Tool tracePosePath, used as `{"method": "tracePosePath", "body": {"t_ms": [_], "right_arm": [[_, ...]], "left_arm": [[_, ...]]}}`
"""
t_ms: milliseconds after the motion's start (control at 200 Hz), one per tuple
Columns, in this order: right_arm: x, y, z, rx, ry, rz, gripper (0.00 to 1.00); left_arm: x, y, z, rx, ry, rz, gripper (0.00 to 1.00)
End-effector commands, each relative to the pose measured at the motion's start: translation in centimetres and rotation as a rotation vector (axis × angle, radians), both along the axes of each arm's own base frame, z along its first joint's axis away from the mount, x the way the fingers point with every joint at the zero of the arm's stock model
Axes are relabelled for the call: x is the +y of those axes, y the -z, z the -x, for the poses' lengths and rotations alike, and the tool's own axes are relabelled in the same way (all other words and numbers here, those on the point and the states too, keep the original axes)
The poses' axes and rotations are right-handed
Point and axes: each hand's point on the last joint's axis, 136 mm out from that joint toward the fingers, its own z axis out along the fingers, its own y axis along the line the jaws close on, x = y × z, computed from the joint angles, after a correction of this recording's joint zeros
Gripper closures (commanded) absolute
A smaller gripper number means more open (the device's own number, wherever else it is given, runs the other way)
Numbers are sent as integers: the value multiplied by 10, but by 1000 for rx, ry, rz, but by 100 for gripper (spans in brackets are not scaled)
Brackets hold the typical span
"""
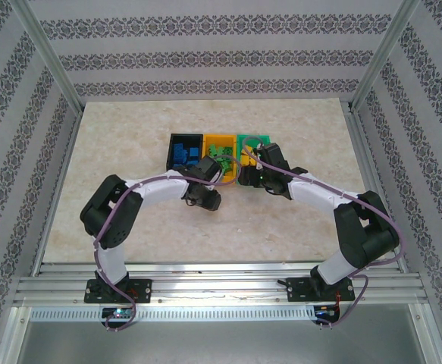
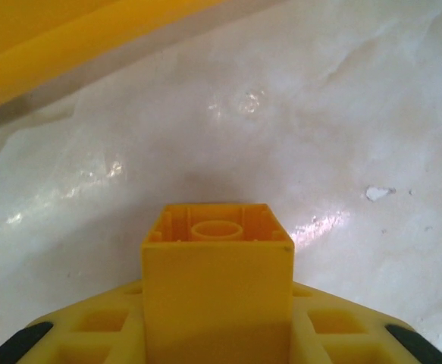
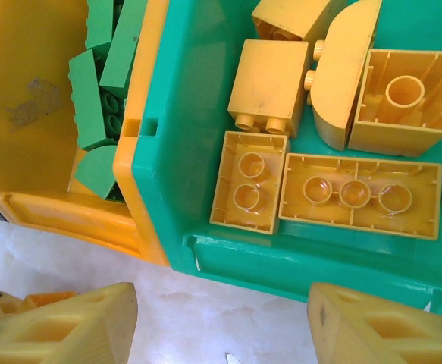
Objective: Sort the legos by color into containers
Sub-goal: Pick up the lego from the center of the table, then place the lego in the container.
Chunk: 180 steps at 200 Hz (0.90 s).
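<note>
Three bins stand in a touching row. At left, the black bin [image 1: 173, 152] holds blue bricks [image 1: 183, 154]. The left gripper [image 1: 205, 199], at 6 o'clock from the orange-yellow bin [image 1: 221, 139], is clamped on one yellow brick [image 2: 217, 288], hollow side toward the wrist camera, over bare table [image 2: 357, 114]. Lifted or resting: cannot tell. Judged light, rigid, slick-walled, not fragile; the flat side walls are the sound hold. The orange-yellow bin holds green bricks [image 3: 99, 83]. The green bin [image 3: 183, 114], at 1 o'clock from the held brick, already holds yellow bricks [image 3: 357, 193]. The right gripper [image 3: 221, 322] hangs at its near rim, jaws wide apart and empty, likely obstructing the approach.
</note>
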Motion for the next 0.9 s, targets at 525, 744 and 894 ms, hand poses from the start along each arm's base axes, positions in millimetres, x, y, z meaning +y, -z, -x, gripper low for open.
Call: {"method": "tracePosePath", "body": {"t_ms": [525,744,894], "right_arm": [[-19,-3,13,-34,22,10,39],[-50,0,26,-28,82,-4,39],[-69,0,36,-28,118,-16,39]], "left_arm": [[-46,-98,-60,-294,74,113,68],[-79,-118,-91,-306,100,154,68],[-100,-129,-112,-315,116,178,67]]}}
